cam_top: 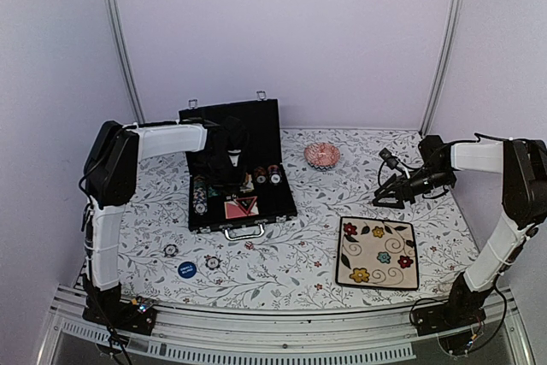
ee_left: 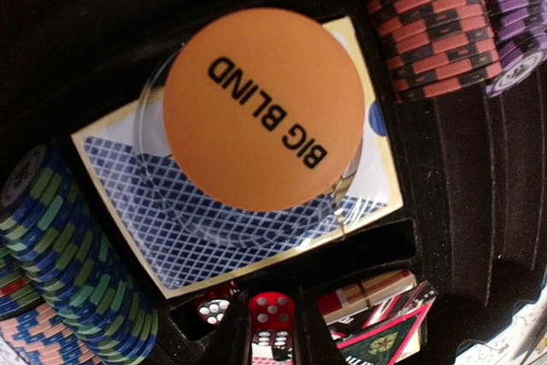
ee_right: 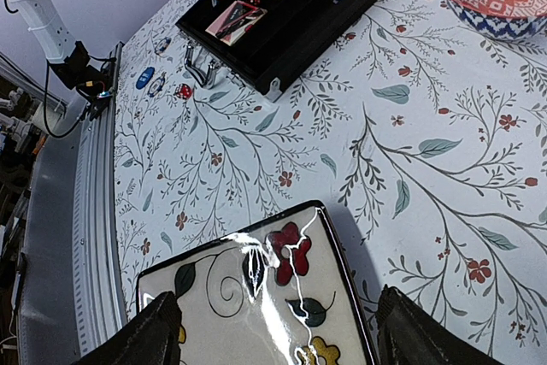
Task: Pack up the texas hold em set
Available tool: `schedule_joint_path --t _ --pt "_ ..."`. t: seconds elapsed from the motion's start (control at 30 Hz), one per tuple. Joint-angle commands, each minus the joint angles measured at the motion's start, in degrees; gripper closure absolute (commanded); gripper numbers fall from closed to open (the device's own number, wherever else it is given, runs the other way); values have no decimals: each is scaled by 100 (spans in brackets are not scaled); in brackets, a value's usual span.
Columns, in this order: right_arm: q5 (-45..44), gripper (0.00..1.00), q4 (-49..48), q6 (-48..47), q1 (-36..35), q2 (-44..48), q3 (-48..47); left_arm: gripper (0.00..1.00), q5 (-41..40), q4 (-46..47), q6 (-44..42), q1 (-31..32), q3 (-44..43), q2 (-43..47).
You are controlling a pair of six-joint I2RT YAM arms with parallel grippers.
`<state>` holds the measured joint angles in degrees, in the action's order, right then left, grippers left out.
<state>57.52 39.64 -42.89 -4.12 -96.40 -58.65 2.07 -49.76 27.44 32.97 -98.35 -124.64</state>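
Case: the black case (cam_top: 242, 179) lies open on the counter (cam_top: 291, 275), its lid standing up at the back and its handle (cam_top: 244, 232) facing the arms.
Already packed: red chips (ee_left: 436, 32), purple-and-white chips (ee_left: 520, 14) and blue-green chips (ee_left: 81, 271) sit in their slots. Red dice (ee_left: 271, 314) fill a small compartment, and we see a blue-backed deck (ee_left: 162, 211) and a second deck (ee_left: 376, 326) beside it.
Big Blind button (ee_left: 263, 108): this orange disc is over the blue-backed deck, close to the left wrist camera. It rests there and is not being held.
Left fingers (cam_top: 231, 168): they are over the middle of the case, dark against the black lining, so we cannot tell if they are parted or pinched.
Right fingers (ee_right: 158, 335): spread wide with nothing between them, above a corner of the flowered plate (ee_right: 256, 297), well apart from the case.
Left out: a blue button (cam_top: 186, 268), two loose chips (cam_top: 171, 250) (cam_top: 212, 261) and a small red die (cam_top: 249, 245) lie on the counter in front of the case.
Not ours to pack: the plate and the pink bowl (cam_top: 322, 155).
Progress: we judge the packing mostly done. What remains is gathering those few pieces, then lowering and latching the lid.
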Motion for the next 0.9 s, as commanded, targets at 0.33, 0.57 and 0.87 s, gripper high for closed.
schedule_joint_path --t 0.33,0.57,0.87 --pt "46 20 53 -60 -37 -46 -127 78 -167 -39 -12 69 -282 -52" --pt "40 20 60 -61 -34 -38 -129 76 -176 -104 -29 82 -257 -34" --pt "61 20 62 -61 -50 -20 -123 76 -330 -127 -45 162 -265 282"
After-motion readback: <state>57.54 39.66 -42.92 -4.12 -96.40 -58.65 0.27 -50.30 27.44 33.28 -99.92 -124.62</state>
